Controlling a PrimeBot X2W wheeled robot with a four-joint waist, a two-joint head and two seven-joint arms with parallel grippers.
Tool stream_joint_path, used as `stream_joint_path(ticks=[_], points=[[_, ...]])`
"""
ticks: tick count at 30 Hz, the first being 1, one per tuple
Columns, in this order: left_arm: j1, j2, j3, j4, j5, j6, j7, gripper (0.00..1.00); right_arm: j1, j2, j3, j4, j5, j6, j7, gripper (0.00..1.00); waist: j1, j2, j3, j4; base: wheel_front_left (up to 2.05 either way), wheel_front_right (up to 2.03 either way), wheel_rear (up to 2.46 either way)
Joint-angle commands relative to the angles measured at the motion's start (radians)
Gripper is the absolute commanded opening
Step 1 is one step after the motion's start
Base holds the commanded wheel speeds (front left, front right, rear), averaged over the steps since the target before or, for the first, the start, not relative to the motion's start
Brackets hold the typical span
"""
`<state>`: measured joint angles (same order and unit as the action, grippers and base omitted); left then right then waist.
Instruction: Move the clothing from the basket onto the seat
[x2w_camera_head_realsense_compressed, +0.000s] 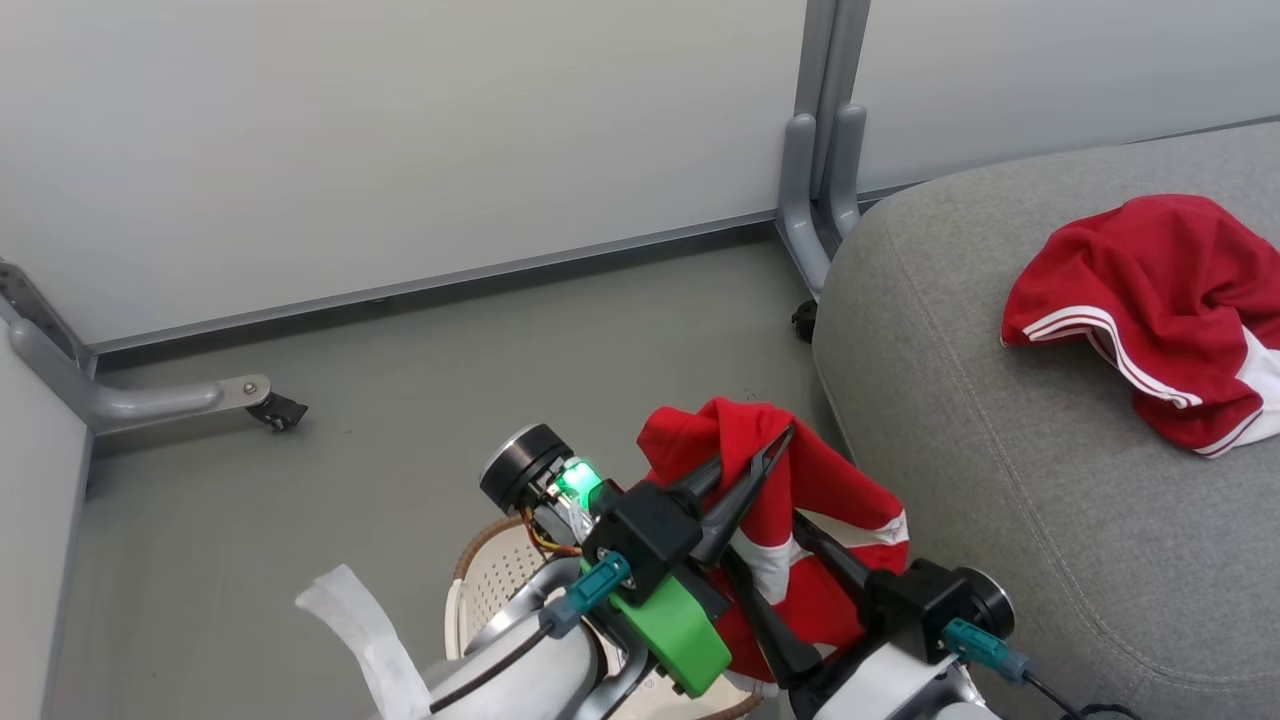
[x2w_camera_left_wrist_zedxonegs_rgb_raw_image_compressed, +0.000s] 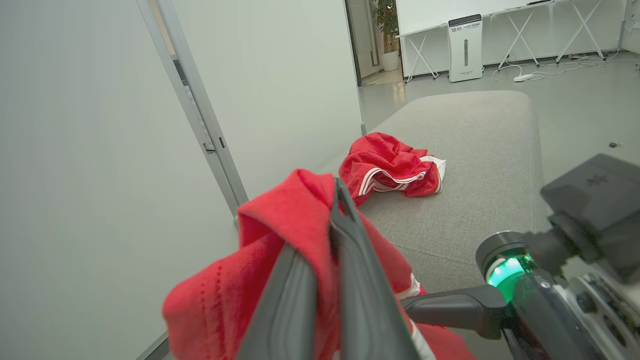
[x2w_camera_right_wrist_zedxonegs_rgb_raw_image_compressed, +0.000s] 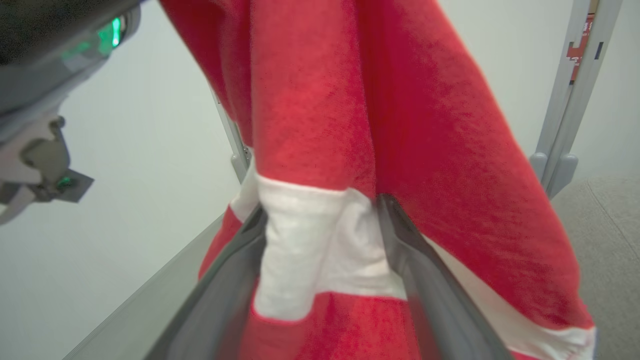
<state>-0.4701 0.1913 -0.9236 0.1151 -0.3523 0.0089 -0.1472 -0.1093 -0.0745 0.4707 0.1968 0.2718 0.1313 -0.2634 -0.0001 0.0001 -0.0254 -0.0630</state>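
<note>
Only the left jaws pinch one red garment (x2w_camera_head_realsense_compressed: 800, 500) above the basket (x2w_camera_head_realsense_compressed: 490, 580); another garment (x2w_camera_head_realsense_compressed: 1150, 300) already lies on the seat (x2w_camera_head_realsense_compressed: 950, 400).

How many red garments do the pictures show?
2: one garment lies on the seat; one held garment hangs above the basket. More may hide inside.

A: Where is garment 1 (x2w_camera_head_realsense_compressed: 1150, 300)?
B: On the seat (x2w_camera_head_realsense_compressed: 960, 420), at right.
A: Garment 2 (x2w_camera_head_realsense_compressed: 800, 500)?
B: Left of the seat, above the basket (x2w_camera_head_realsense_compressed: 490, 580), between 2 grippers.
</note>
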Motion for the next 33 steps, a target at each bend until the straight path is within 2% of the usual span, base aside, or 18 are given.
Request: stream_joint_path(ticks=[1, 4, 5, 6, 7, 26, 27, 28, 33], points=[[-0.013, -0.002, -0.002, -0.005, 0.000, -0.002, 0.001, 0.00, 0.017, -0.001, -0.003, 0.025, 0.002, -0.001, -0.002, 1.00, 0.0001, -0.0001, -0.001, 0.002, 0.00, 0.00, 0.00], [-0.010, 0.000, -0.007, -0.009, -0.001, -0.001, 0.004, 0.00, 0.010, -0.006, 0.008, 0.063, 0.007, -0.001, -0.002, 1.00, 0.0001, -0.0001, -0.002, 0.002, 0.00, 0.00, 0.00], [-0.010, 0.000, -0.008, -0.010, -0.002, -0.001, 0.004, 0.00, 0.008, -0.007, 0.008, 0.069, 0.009, -0.001, -0.002, 0.58, 0.0001, -0.0001, -0.002, 0.002, 0.00, 0.00, 0.00], [-0.009, 0.002, -0.010, -0.012, -0.003, -0.001, 0.006, 0.00, 0.007, -0.009, 0.010, 0.074, 0.010, -0.001, -0.002, 0.37, 0.0001, -0.0001, -0.002, 0.002, 0.00, 0.00, 0.00], [-0.009, 0.004, -0.010, -0.013, -0.004, -0.001, 0.007, 0.00, 0.005, -0.011, 0.011, 0.075, 0.010, -0.001, -0.002, 0.00, 0.0001, -0.0001, -0.002, 0.002, 0.00, 0.00, 0.00], [0.010, 0.009, -0.029, 0.022, -0.030, 0.003, 0.012, 0.00, 0.036, -0.027, 0.008, 0.060, 0.031, -0.001, -0.002, 0.00, 0.0001, -0.0001, -0.006, 0.004, 0.00, 0.00, 0.00], [0.010, 0.009, -0.030, 0.023, -0.029, 0.004, 0.011, 0.39, 0.036, -0.027, 0.008, 0.059, 0.032, -0.001, -0.002, 0.00, 0.0001, -0.0001, -0.007, 0.003, 0.00, 0.00, 0.00], [0.008, 0.011, -0.034, 0.025, -0.024, 0.003, 0.012, 1.00, 0.036, -0.026, 0.008, 0.058, 0.032, -0.001, -0.002, 0.00, 0.0001, -0.0001, -0.007, 0.002, 0.00, 0.00, 0.00], [0.006, 0.015, -0.040, 0.034, -0.016, 0.009, 0.006, 1.00, 0.036, -0.027, 0.002, 0.052, 0.029, -0.001, -0.002, 0.00, 0.0001, -0.0001, -0.008, 0.000, 0.00, 0.00, 0.00]])
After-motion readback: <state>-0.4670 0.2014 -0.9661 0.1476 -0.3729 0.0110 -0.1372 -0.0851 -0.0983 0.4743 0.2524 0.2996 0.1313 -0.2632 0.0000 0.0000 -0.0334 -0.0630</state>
